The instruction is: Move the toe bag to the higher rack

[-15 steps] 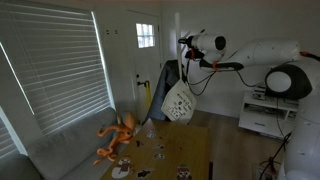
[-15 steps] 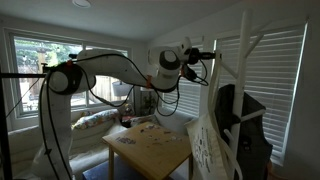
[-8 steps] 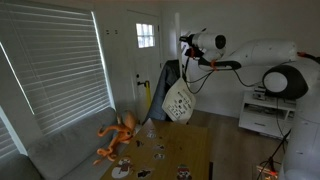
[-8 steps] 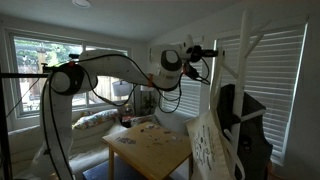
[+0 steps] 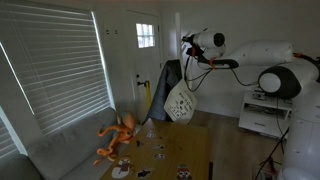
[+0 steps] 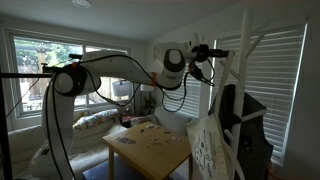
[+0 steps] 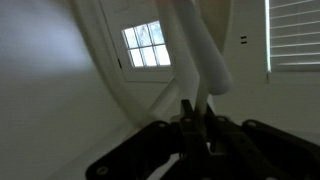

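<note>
Hanging handles-up, long axis near vertical — the toe bag (image 5: 178, 102) dangles from the coat rack by its handle.

opposed distant exterior views, arm (image 5: 250, 52) (image 6: 112, 63) in both; wrist view close, upward

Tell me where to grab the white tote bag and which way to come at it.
Grip the thin handles at their top, not the soft body of the toe bag, which hangs limp and would bunch. Come from the room side, away from the dark jacket behind it. The pincer seems slightly open.
</note>
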`<state>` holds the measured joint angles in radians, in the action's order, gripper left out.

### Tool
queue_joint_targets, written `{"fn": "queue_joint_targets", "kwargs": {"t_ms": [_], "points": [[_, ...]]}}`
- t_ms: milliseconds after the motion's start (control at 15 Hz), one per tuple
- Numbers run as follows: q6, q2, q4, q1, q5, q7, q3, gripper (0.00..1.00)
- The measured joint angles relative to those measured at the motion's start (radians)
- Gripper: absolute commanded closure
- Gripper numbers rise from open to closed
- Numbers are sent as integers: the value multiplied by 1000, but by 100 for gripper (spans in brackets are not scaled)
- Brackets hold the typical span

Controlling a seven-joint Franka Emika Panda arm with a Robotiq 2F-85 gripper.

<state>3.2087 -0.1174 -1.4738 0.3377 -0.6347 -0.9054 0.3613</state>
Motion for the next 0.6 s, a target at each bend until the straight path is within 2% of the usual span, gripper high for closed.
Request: {"fn": "queue_joint_targets", "kwargs": {"t_ms": [467,533,600], "points": [[-43,-31,35,37,143,159,-101,8],[-49,-31,42,42,163,181,-118,2],[-64,-30,52,45,181,197,-131,0]]}}
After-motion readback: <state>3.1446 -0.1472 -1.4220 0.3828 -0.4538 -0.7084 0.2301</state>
